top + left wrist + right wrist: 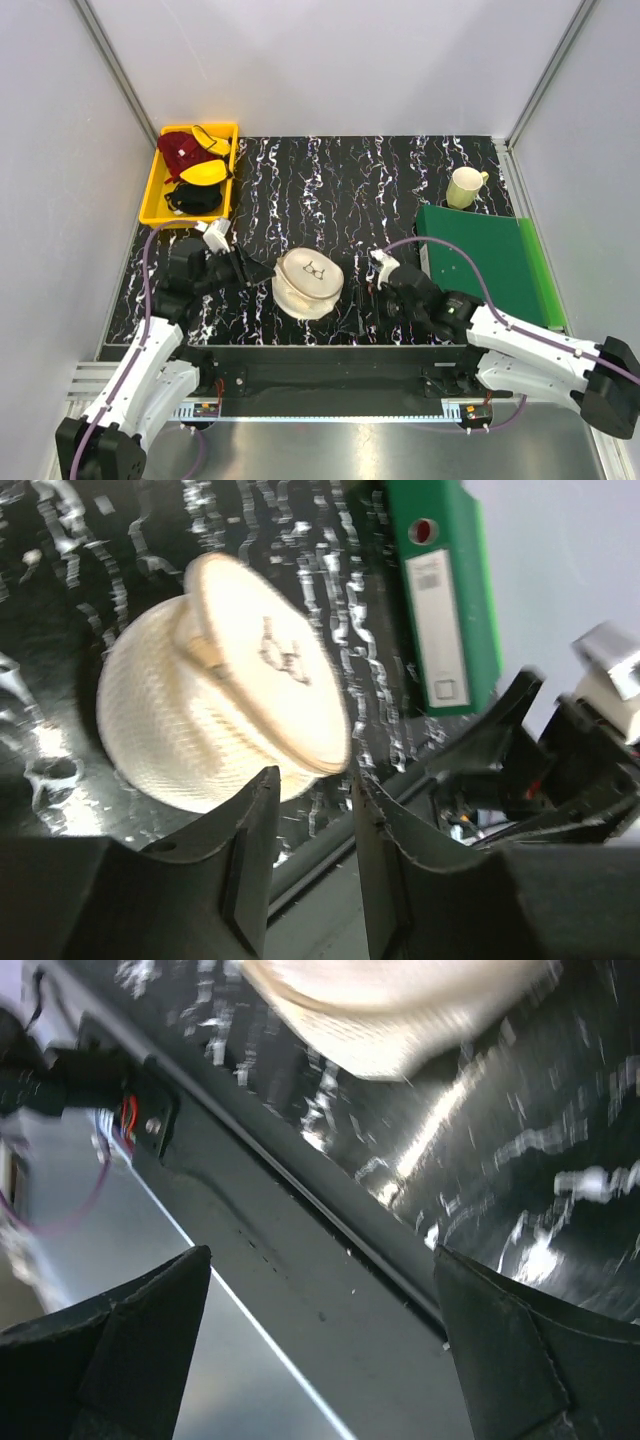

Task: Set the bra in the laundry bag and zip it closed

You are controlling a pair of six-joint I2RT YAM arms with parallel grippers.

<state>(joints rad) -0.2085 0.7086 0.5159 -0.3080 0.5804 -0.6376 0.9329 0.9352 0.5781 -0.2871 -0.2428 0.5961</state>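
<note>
Cream mesh bag (pixel 308 283), your left gripper (pixel 313 778) just beside it with fingers (pixel 250 860) a little apart and empty, your right gripper (pixel 322 1252) spread wide, holding nothing.

The top view is evenly and brightly lit from above, with soft shadows and sharp detail. Streaks of glare are thrown off the glossy black counter (pixel 520 1160) in both wrist views. The right wrist picture is smeared by motion blur. The laundry bag (pixel 180 730) is slightly blurred and washed out in the left wrist view.
</note>
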